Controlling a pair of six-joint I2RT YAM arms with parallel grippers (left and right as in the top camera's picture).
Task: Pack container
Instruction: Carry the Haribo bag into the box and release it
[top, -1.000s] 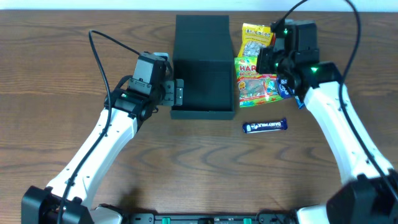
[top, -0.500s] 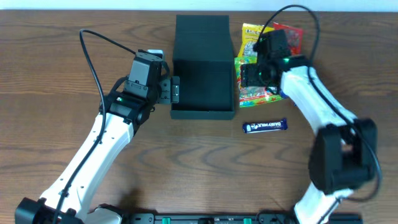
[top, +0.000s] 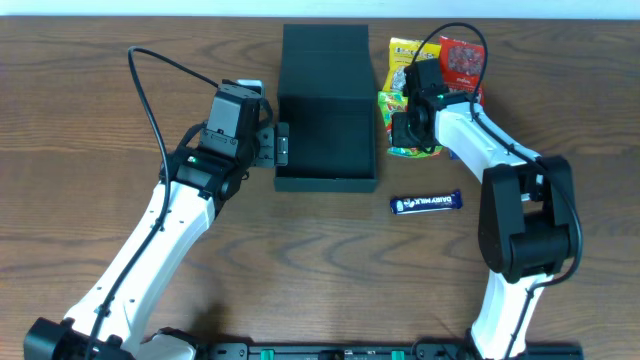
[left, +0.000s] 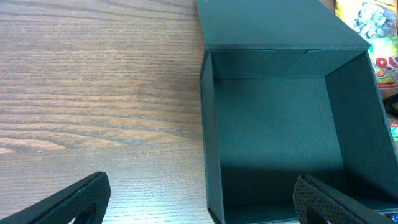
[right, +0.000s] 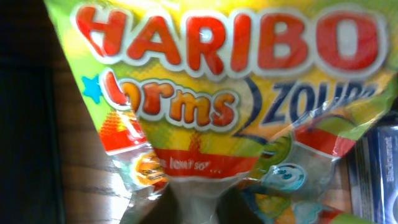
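The container (top: 325, 100) is a dark green-black box that lies open at the table's back centre; its empty inside fills the right half of the left wrist view (left: 273, 124). My left gripper (top: 283, 147) is open, and its fingers (left: 202, 208) straddle the box's left wall near the front corner. My right gripper (top: 408, 128) is down on the Haribo worms bag (top: 393, 103), just right of the box. In the right wrist view the bag (right: 230, 56) fills the frame, and its crumpled clear edge is pinched between the fingers (right: 214, 205).
A yellow snack packet (top: 405, 55) and a red packet (top: 462, 62) lie behind the Haribo bag. A blue chocolate bar (top: 426, 203) lies in front of it. A blue wrapper (right: 379, 162) shows beside the bag. Cables arc above both arms.
My right arm swung left and down onto the Haribo bag, uncovering the red packet behind. My left arm shifted slightly, then held still at the box's wall.
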